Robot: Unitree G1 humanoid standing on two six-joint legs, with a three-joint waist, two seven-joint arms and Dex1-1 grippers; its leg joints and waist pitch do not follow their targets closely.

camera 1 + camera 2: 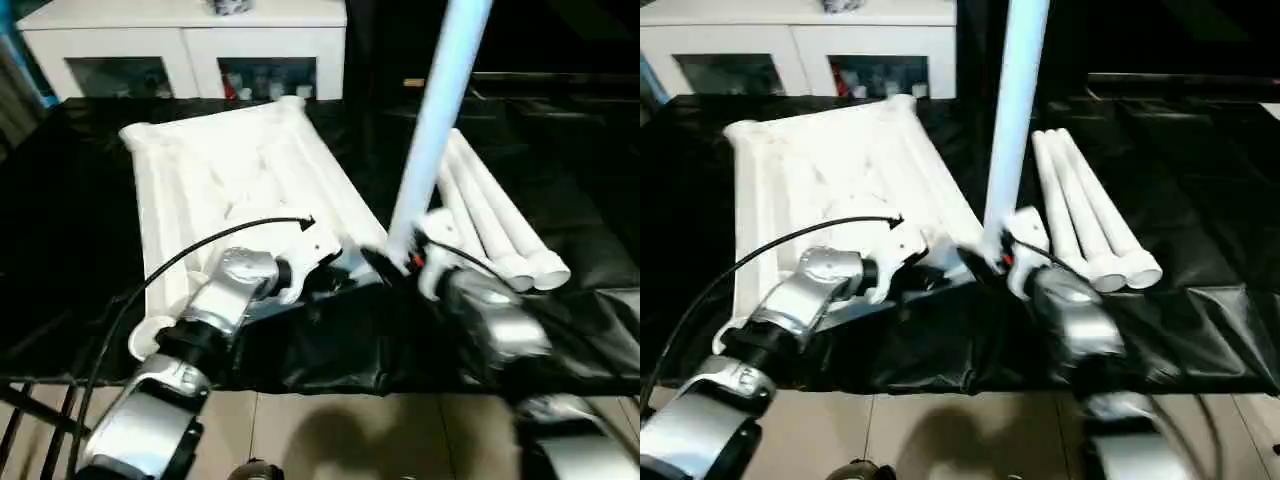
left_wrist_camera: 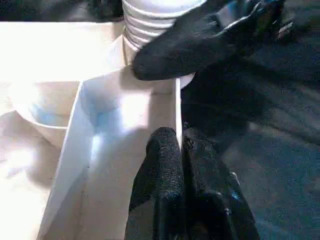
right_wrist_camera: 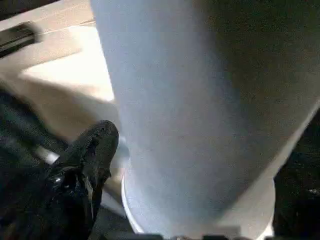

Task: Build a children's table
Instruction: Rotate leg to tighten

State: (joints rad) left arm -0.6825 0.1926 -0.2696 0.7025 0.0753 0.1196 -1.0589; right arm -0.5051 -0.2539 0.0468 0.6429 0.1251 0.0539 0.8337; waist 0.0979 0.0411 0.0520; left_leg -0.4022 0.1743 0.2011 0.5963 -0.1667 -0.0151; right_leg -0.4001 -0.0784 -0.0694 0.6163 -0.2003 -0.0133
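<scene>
My left claw (image 2: 180,150) is pinched shut on the thin upright edge wall of the table top (image 1: 230,170), one black finger on each side of that rim, right at the near corner. My right claw (image 1: 395,262) sits at the foot of the upright leg (image 1: 440,110). In my right wrist view one black finger (image 3: 92,150) lies against the side of the tube, low down near its flared base; the other finger is hidden behind the leg, but that claw stands about half open, though I cannot tell whether it is really gripping.

My left wrist view gives what the head views blur: the leg's ribbed lower end (image 2: 150,20) standing at the round corner socket (image 2: 45,117) area of the top, with a finger of my right claw (image 2: 200,40) pressed across those ribs. Whether the end is seated in a socket I cannot make out.

From my head, the table top lies underside up on the black sheet (image 1: 60,240) and runs away from me toward a white cabinet (image 1: 180,40). The upright leg rises out of the top of the picture just beside the top's near right corner. Three more legs (image 1: 1085,215) lie side by side on the sheet to my right, touching one another.
</scene>
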